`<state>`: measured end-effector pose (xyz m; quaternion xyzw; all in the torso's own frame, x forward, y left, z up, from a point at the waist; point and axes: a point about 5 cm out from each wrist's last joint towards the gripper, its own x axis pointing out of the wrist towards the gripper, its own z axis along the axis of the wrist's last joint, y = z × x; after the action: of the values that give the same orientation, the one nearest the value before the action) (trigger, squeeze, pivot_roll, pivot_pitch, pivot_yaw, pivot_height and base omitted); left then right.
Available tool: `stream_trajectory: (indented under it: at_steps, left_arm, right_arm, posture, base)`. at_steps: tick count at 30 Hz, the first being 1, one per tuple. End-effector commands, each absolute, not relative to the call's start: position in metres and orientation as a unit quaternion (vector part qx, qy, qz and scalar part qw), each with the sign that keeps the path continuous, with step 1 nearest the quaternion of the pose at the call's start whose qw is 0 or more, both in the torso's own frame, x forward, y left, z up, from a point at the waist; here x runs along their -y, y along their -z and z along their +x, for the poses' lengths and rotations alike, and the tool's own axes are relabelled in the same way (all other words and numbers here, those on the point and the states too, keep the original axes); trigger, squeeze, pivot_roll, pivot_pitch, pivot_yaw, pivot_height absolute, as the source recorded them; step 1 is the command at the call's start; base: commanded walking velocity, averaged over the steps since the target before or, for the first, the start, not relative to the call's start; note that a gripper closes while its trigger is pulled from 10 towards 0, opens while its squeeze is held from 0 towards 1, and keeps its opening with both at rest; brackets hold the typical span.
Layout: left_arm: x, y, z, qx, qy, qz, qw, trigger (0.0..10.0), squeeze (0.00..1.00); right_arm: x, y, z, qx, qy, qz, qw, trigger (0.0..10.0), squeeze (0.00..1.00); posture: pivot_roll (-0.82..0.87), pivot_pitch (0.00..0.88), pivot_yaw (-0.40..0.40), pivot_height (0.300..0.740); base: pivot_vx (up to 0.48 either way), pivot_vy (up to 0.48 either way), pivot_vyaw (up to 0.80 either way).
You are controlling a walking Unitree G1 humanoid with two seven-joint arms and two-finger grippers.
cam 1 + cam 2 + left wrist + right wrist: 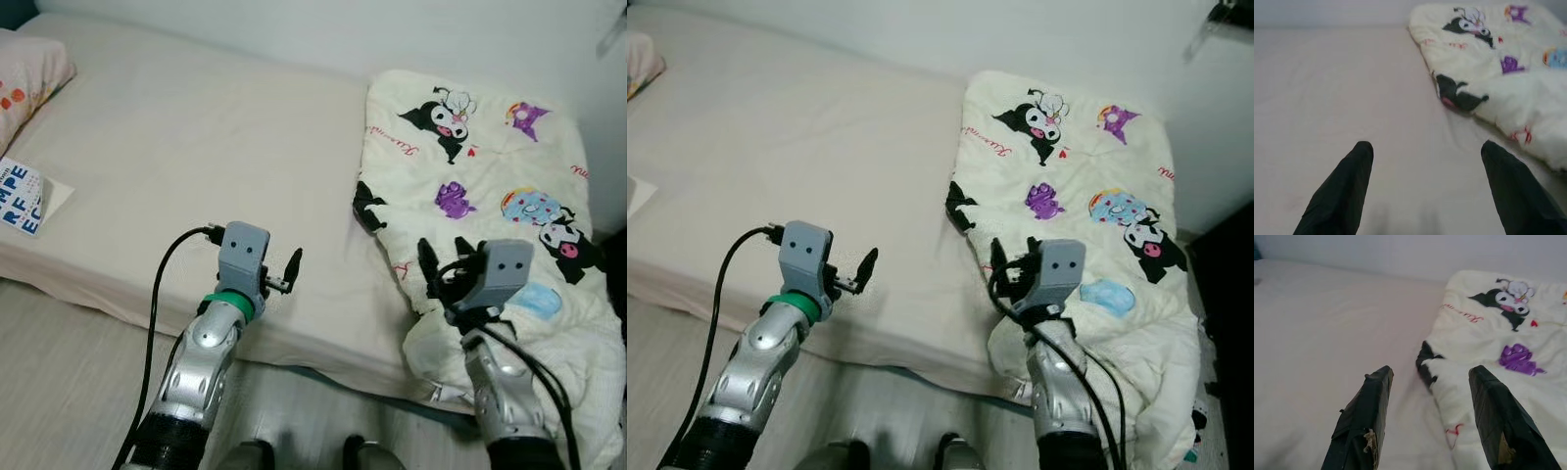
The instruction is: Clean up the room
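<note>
Both hands are raised over the near edge of the bed [196,147] with their fingers spread apart and nothing between them: the left hand [279,276] hovers above bare sheet, and the right hand [441,269] hangs over the near left edge of the cartoon-print quilt [490,166]. That quilt lies bunched toward the right end of the mattress, its lower part spilling off the bed's front edge beside the right arm, so it looks neither spread flat nor folded. At the far left a pillow [29,73] with a pale spotted cover sits at the head of the bed, and just in front of it a printed paper or booklet [24,196] with blue lettering rests on the sheet near the edge. The right wrist view shows the quilt's dark-trimmed corner just ahead of that hand's fingertips [1376,396], touching neither. Judging from this, the tidying seems barely under way: the quilt is likely the thing to be straightened or folded and no grip on it has been made yet, and the loose paper is also left to deal with.
</note>
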<state>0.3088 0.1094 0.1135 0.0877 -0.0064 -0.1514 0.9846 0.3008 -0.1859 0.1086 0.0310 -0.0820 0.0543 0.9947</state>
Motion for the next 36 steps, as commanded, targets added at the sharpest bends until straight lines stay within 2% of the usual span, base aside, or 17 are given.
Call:
stream_trajectory:
  at_steps: [1, 4, 6, 9, 13, 24, 26, 29, 31, 33, 34, 35, 36]
  left_arm:
    - [-0.111, -0.099, 0.300, 0.007, 0.160, 0.136, 0.978, 10.0, 0.00]
    - [-0.113, -0.085, 0.292, 0.015, 0.176, 0.205, 0.963, 10.0, 0.00]
    - [-0.116, -0.076, 0.290, -0.002, 0.174, 0.206, 0.963, 10.0, 0.00]
    - [-0.116, -0.076, 0.290, -0.002, 0.174, 0.206, 0.963, 10.0, 0.00]
    - [-0.116, -0.074, 0.292, -0.010, 0.174, 0.200, 0.964, 10.0, 0.00]
    - [-0.116, -0.074, 0.297, -0.005, 0.173, 0.196, 0.965, 10.0, 0.00]
    - [-0.117, -0.073, 0.298, -0.008, 0.168, 0.193, 0.967, 10.0, 0.00]
    - [-0.117, -0.074, 0.298, -0.008, 0.167, 0.192, 0.967, 10.0, 0.00]
    - [-0.121, -0.077, 0.298, -0.009, 0.162, 0.188, 0.969, 10.0, 0.00]
    - [-0.123, -0.078, 0.297, -0.010, 0.159, 0.187, 0.969, 10.0, 0.00]
    - [-0.126, -0.081, 0.297, -0.007, 0.158, 0.186, 0.970, 10.0, 0.00]
    - [-0.129, -0.090, 0.296, 0.004, 0.159, 0.190, 0.969, 10.0, 0.00]
    - [-0.129, -0.090, 0.296, 0.004, 0.159, 0.190, 0.969, 10.0, 0.00]
  right_arm:
    - [0.185, -0.092, 0.294, 0.055, -0.059, 0.029, 0.996, 10.0, 0.00]
    - [0.185, -0.077, 0.289, 0.031, -0.051, 0.041, 0.997, 10.0, 0.00]
    - [0.194, -0.069, 0.287, 0.018, -0.012, 0.071, 0.997, 10.0, 0.00]
    - [0.194, -0.069, 0.287, 0.018, -0.012, 0.071, 0.997, 10.0, 0.00]
    - [0.216, -0.063, 0.285, 0.015, 0.061, 0.092, 0.994, 10.0, 0.00]
    - [0.211, -0.053, 0.280, 0.001, 0.059, 0.089, 0.994, 10.0, 0.00]
    - [0.223, -0.038, 0.276, -0.034, 0.110, 0.145, 0.983, 10.0, 0.00]
    - [0.228, -0.033, 0.275, -0.045, 0.131, 0.165, 0.977, 10.0, 0.00]
    - [0.244, -0.029, 0.277, -0.059, 0.170, 0.195, 0.964, 10.0, 0.00]
    - [0.253, -0.031, 0.280, -0.061, 0.186, 0.210, 0.958, 10.0, 0.00]
    - [0.264, -0.033, 0.283, -0.061, 0.204, 0.220, 0.952, 10.0, 0.11]
    - [0.279, -0.041, 0.288, -0.054, 0.222, 0.233, 0.945, 10.0, 0.64]
    - [0.279, -0.041, 0.288, -0.054, 0.222, 0.233, 0.945, 10.0, 0.64]
  posture:
    - [-0.01, 0.070, -0.003, 0.740]
    - [0.00, 0.069, -0.003, 0.740]
    - [0.00, 0.069, 0.002, 0.740]
    - [0.00, 0.069, 0.002, 0.740]
    - [-0.01, 0.075, 0.021, 0.740]
    - [-0.01, 0.081, 0.026, 0.740]
    - [0.00, 0.105, 0.030, 0.740]
    - [0.01, 0.110, 0.031, 0.740]
    - [0.03, 0.152, 0.047, 0.740]
    - [0.03, 0.152, 0.047, 0.740]
    - [0.04, 0.180, 0.056, 0.740]
    - [0.07, 0.201, 0.061, 0.740]
    - [0.07, 0.201, 0.061, 0.740]
  base:
    - [0.000, 0.000, 0.00]
    - [0.000, 0.000, 0.00]
    - [0.000, 0.000, 0.00]
    - [0.000, 0.000, 0.00]
    - [0.000, 0.000, 0.00]
    - [0.000, 0.000, 0.00]
    - [0.000, 0.000, 0.00]
    - [0.000, 0.000, 0.00]
    - [0.000, 0.000, 0.00]
    - [0.000, 0.000, 0.00]
    - [0.000, 0.000, 0.00]
    - [0.000, 0.000, 0.00]
    - [0.000, 0.000, 0.00]
